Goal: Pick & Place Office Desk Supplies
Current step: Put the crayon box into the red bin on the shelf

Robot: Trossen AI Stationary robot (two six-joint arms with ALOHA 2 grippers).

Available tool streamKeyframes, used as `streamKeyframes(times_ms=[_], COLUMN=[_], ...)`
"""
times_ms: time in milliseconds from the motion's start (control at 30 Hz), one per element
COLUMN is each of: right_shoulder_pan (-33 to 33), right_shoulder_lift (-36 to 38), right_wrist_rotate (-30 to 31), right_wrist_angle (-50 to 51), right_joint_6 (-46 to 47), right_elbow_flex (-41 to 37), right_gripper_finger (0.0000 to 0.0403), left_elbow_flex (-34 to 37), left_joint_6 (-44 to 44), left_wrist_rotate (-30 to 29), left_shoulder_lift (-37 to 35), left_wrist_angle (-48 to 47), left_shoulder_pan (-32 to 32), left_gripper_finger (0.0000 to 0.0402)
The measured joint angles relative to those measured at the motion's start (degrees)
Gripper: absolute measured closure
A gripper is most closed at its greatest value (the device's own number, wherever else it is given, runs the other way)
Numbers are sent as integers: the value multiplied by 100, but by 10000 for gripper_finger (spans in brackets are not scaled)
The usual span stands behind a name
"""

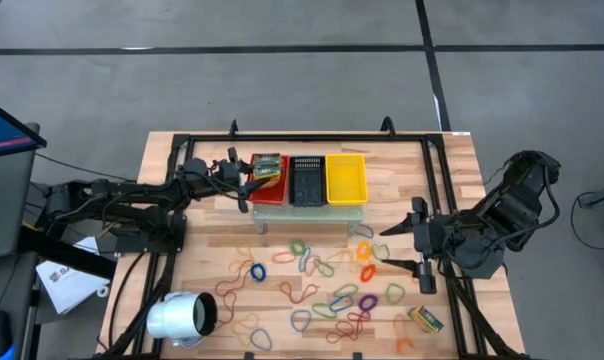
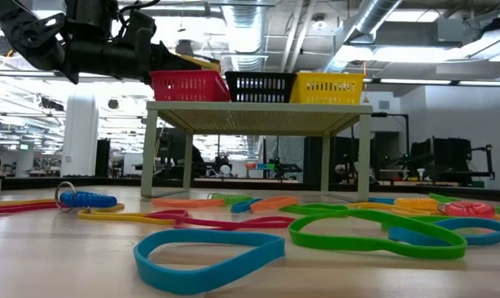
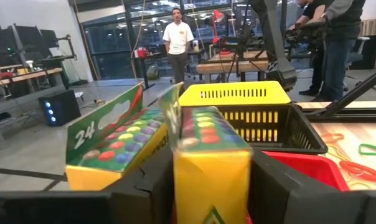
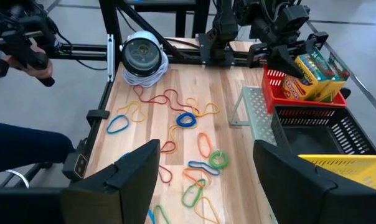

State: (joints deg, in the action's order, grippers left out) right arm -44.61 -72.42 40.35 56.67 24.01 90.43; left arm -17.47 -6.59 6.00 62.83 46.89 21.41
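Red basket [image 1: 254, 190] at 11 o'clock holds two green-yellow packets [image 1: 268, 168], left gripper [image 1: 244, 185] fingers spread beside one; right gripper [image 1: 419, 245] fingers spread, idle; rubber bands [image 1: 322, 295] and one packet [image 1: 427, 319] remain on tabletop [image 1: 402, 160].

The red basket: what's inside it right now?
The red basket holds green-yellow packets, with the left gripper over them. The packets and gripper cover its floor.

Packets [image 1: 268, 167] apparently in leftmost basket [image 1: 256, 192]
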Motion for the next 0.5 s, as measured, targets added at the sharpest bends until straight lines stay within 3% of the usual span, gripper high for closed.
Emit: streamKeyframes(times_ms=[200,500], right_shoulder_pan=[-1,-76], right_shoulder_lift=[0,0], right_wrist_rotate=[-3,-27], right_wrist_angle=[-16,-16], right_joint_6=[2,2], right_elbow_flex=[0,0], right_gripper_finger=[148,148], left_elbow_flex=[0,-4], left_joint_6=[0,0], left_wrist_rotate=[-5,-174], left_shoulder_lift=[-8,-521], left_wrist_angle=[6,-287], left_shoulder_pan=[-11,-11], left_gripper_finger=[204,182])
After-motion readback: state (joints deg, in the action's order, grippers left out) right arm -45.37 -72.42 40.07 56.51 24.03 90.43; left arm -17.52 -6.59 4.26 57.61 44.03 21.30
